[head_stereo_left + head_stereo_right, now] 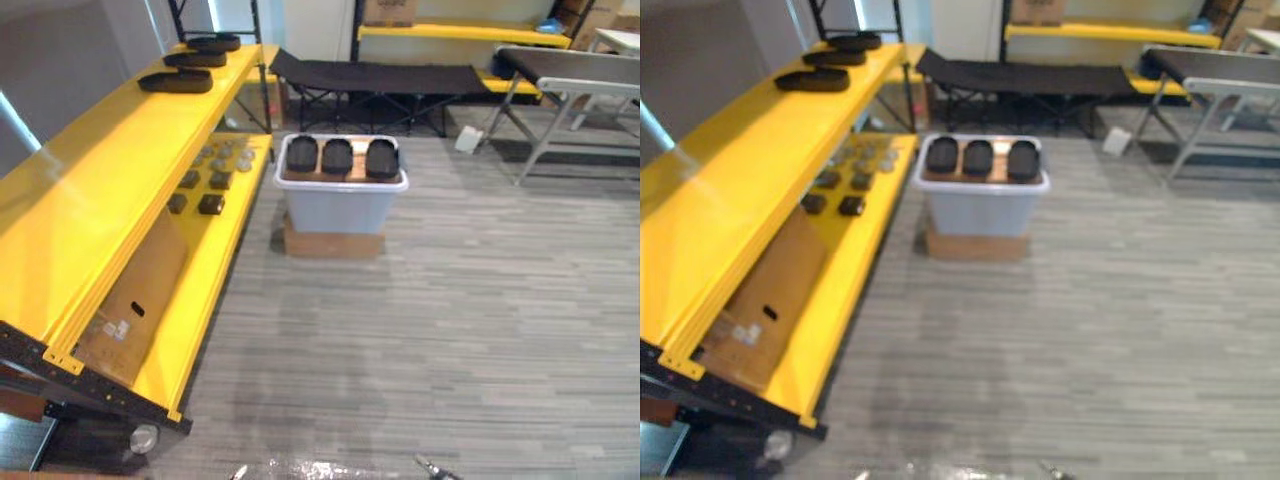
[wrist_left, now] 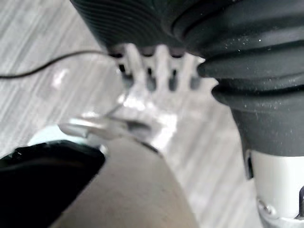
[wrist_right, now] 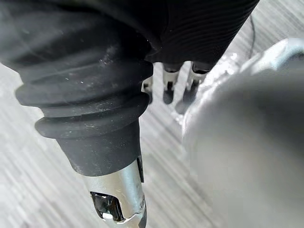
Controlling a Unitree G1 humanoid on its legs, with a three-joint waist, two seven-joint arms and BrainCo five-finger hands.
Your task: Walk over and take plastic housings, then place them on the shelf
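Three black plastic housings [image 1: 337,156] stand side by side in a pale grey bin [image 1: 340,205] on the floor ahead, a few steps away. More black housings [image 1: 176,80] lie in a row at the far end of the yellow shelf's top board [image 1: 100,190] on my left. My left hand [image 2: 161,66] hangs by my side over the floor, fingers straight and holding nothing. My right hand [image 3: 168,88] hangs the same way, its fingers relaxed and bare.
The bin rests on a flat cardboard box [image 1: 332,243]. The lower yellow board carries small dark parts [image 1: 210,204] and a cardboard sheet [image 1: 135,300]. A black folding cot [image 1: 375,75] and a grey table [image 1: 585,85] stand behind the bin. Grey floor lies between me and the bin.
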